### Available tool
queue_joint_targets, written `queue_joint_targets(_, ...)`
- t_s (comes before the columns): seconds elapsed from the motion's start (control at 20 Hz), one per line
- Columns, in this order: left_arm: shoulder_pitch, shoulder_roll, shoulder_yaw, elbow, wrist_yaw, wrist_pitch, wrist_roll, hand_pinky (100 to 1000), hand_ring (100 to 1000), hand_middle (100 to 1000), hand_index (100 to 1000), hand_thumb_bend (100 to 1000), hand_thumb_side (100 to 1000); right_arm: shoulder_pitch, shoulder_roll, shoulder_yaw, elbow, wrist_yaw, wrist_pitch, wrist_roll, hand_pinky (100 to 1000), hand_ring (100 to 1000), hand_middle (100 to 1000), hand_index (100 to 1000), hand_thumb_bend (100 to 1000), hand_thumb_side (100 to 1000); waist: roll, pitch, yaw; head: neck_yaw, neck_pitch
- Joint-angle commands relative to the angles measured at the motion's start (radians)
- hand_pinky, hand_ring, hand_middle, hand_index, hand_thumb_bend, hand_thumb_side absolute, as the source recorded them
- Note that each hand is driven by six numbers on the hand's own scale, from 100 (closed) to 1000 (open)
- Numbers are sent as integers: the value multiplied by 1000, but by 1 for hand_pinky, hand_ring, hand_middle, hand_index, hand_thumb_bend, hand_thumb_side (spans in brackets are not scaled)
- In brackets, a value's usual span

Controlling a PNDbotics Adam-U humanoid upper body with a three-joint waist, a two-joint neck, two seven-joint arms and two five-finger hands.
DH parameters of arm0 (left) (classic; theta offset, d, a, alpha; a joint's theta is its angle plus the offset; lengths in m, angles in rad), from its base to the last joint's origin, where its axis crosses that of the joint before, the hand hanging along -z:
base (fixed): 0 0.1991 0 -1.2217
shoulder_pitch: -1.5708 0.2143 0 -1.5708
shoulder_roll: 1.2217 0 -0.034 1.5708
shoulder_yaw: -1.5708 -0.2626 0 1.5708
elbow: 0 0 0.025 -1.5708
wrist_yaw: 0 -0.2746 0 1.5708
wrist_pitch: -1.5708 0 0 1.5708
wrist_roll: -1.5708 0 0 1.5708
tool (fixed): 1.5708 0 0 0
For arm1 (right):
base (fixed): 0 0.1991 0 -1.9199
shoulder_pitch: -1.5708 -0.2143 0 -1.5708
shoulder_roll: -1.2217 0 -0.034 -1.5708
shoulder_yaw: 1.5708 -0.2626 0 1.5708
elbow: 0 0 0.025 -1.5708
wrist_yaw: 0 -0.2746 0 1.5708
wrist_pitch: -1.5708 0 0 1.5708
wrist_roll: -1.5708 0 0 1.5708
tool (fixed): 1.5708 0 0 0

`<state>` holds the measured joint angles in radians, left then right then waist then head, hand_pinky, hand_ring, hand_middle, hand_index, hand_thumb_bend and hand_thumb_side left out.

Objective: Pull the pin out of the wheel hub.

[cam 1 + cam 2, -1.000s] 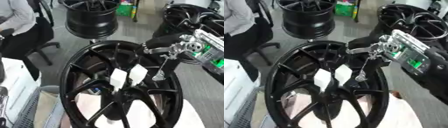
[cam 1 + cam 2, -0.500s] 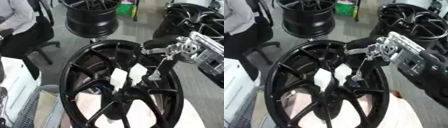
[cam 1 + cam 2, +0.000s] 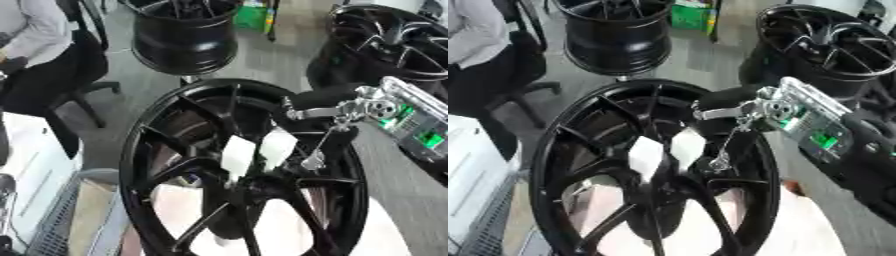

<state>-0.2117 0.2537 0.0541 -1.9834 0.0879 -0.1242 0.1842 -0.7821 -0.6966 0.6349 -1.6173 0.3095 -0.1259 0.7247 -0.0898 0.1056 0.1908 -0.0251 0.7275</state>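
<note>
Nearest, cut off by the lower edge: the bottom of a large glossy black spoked wheel hub (image 3: 166, 165), lying face up, tilted in view, and filling the middle of both views, with a pale covered support showing between its lower spokes. At centre, two small white blocks on stems side by side just above the dark hub core — the pin itself too small and blurred to pick out, a thin silvery finger (image 3: 317, 150) slanting down from the hand to a small metal end piece beside the right block. Right of the rim, a strip of open grey floor (image 3: 394, 200); left of it, a white boxy surface (image 3: 35, 170) and a grey grille close against the rim, little room there. Higher up, reaching in from the right over the rim's upper edge: the black-and-silver right robot hand (image 3: 750, 107), one black finger stretched leftward, the thin silvery finger slanting down, though exact contact hard to make out; behind it a silver wrist block with green lights. Left hand in neither view. Farther back — a black wheel barrel (image 3: 184, 35) raised on a stand above the floor, another black spoked wheel (image 3: 833, 42) at upper right, partly cropped.
</note>
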Motion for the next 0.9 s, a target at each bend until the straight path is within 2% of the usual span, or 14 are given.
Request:
queue_joint_targets(0.05, -16, 8, 8, -17, 5, 2, 2, 758, 867, 670, 843, 100, 706, -18, -37, -22, -39, -39, 20, -31, 848, 799, 593, 652, 216, 100, 5, -11, -1, 0, -11)
queue_joint_targets(0.25, -16, 7, 7, -17, 6, 4, 0, 758, 867, 670, 843, 100, 706, -19, -34, -23, -47, -74, 50, -77, 825, 762, 515, 562, 168, 100, 5, -12, -1, 2, -12)
queue_joint_targets(0.4, -16, 6, 7, -17, 7, 5, -1, 759, 868, 669, 843, 100, 706, -19, -27, -25, -43, -95, 94, -139, 796, 693, 393, 426, 100, 100, 4, -11, 0, 2, -15)
queue_joint_targets(0.5, -18, 5, 6, -17, 7, 5, -2, 759, 869, 670, 843, 100, 706, -19, -23, -23, -40, -96, 121, -184, 791, 669, 350, 383, 100, 100, 4, -11, 1, -1, -16)
queue_joint_targets(0.75, -21, 4, 7, -17, 8, 5, 0, 760, 869, 670, 844, 100, 705, -28, -16, -18, -36, -87, 153, -245, 775, 604, 230, 278, 202, 100, 4, -14, 3, -2, -15)
queue_joint_targets(0.9, -20, 4, 8, -17, 8, 6, 0, 760, 870, 670, 844, 100, 705, -40, -17, -19, -31, -101, 167, -256, 765, 584, 192, 244, 241, 100, 5, -15, 3, -2, -14)
